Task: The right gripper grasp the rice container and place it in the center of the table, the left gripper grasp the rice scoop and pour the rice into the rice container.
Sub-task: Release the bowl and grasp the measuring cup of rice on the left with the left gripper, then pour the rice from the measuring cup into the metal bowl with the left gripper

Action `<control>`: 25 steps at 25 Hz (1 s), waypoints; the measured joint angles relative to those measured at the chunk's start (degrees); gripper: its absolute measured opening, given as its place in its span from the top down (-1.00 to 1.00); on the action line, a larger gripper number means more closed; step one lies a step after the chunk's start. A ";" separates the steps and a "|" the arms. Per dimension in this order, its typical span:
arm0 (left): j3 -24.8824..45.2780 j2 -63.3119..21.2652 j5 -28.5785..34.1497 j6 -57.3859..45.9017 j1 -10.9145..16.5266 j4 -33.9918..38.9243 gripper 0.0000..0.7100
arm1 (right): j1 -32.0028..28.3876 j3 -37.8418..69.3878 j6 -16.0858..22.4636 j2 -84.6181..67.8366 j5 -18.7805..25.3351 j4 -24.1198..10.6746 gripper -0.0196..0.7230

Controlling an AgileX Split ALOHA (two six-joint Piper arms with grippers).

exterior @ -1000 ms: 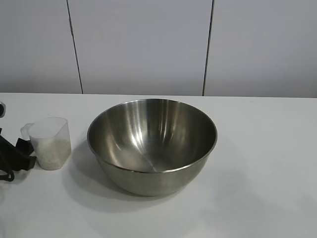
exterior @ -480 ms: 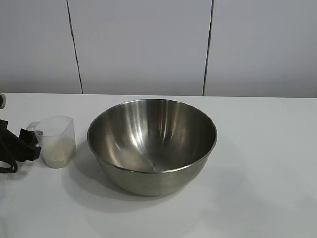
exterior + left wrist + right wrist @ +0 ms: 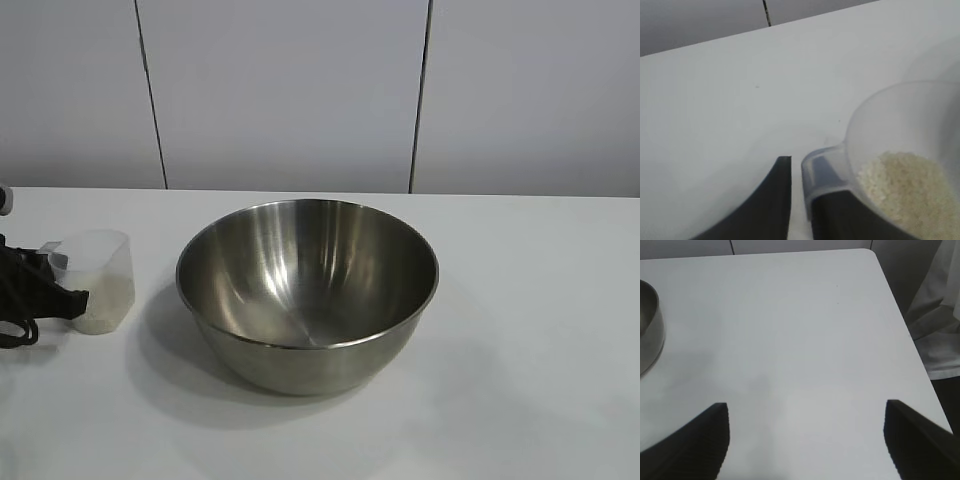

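Two pointed black left claw (image 3: 796, 200) fingers pinch the translucent rice scoop (image 3: 97, 279) tab beside the shiny steel rice container (image 3: 307, 290).

The rice container (image 3: 307, 292), a large shiny steel bowl, is seated upright mid-table, empty inside. The rice scoop (image 3: 97, 280) (clear plastic, tab handle) is seen near its left side, apart from it, partly filled with white rice (image 3: 902, 187).
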 joint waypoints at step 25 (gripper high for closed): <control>-19.62 -24.10 37.97 39.11 -21.68 12.73 0.97 | 0.00 0.00 0.00 0.00 0.07 0.00 -0.61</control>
